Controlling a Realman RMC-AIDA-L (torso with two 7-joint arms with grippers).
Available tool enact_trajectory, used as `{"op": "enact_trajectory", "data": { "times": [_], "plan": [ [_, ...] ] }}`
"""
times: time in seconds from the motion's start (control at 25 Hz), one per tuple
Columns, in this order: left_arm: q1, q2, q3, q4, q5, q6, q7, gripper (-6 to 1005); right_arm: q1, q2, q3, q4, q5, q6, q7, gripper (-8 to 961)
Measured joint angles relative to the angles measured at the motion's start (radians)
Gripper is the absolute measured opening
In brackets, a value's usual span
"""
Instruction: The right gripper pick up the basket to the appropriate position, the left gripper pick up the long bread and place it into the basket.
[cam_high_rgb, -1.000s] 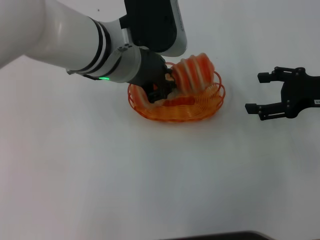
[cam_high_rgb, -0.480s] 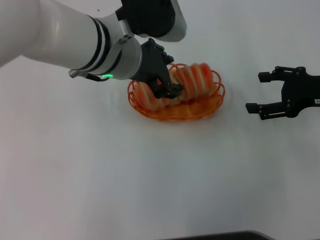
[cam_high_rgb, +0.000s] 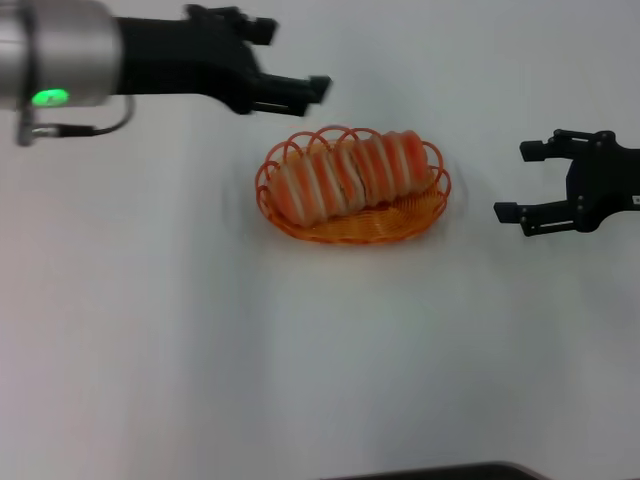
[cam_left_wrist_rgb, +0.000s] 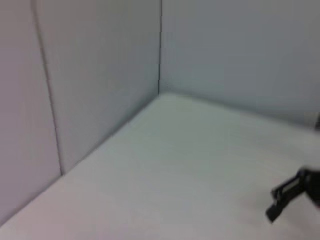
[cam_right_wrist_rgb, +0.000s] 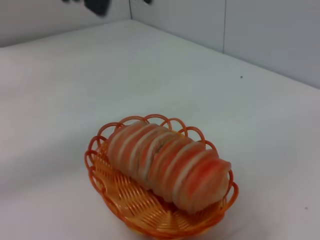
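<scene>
The orange basket (cam_high_rgb: 405, 222) stands on the white table in the middle of the head view. The long bread (cam_high_rgb: 350, 176), tan with orange-red stripes, lies lengthwise inside it. My left gripper (cam_high_rgb: 290, 62) is open and empty, raised above and to the left of the basket. My right gripper (cam_high_rgb: 522, 182) is open and empty, a little to the right of the basket. The right wrist view shows the basket (cam_right_wrist_rgb: 131, 210) with the long bread (cam_right_wrist_rgb: 167, 162) resting in it. The left wrist view shows the right gripper (cam_left_wrist_rgb: 287, 195) far off.
The white table (cam_high_rgb: 300, 350) stretches all around the basket. Grey wall panels (cam_left_wrist_rgb: 100, 75) stand at the back, meeting at a corner. A dark edge (cam_high_rgb: 430, 472) runs along the table's front.
My left gripper has let go of the long bread, opened, and lifted up and away to the left. The bread has settled flat in the basket. The right gripper has not moved.
</scene>
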Motion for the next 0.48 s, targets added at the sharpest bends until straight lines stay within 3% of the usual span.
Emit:
{"op": "enact_trajectory", "data": {
  "times": [0.08,0.28,0.48],
  "plan": [
    [0.019,0.003,-0.168,-0.078,-0.096,0.114,0.119,890,0.000,-0.001,0.001,0.000,0.001,-0.001,0.000,961],
    [0.065,0.015,-0.459,-0.282,-0.126,0.307,0.383,938,0.000,-0.001,0.001,0.000,0.003,0.000,0.000,961],
    [0.165,0.046,-0.538,-0.417,-0.125,0.337,0.532,938,0.000,0.001,0.002,-0.008,0.005,-0.007,0.000,961]
  ]
}}
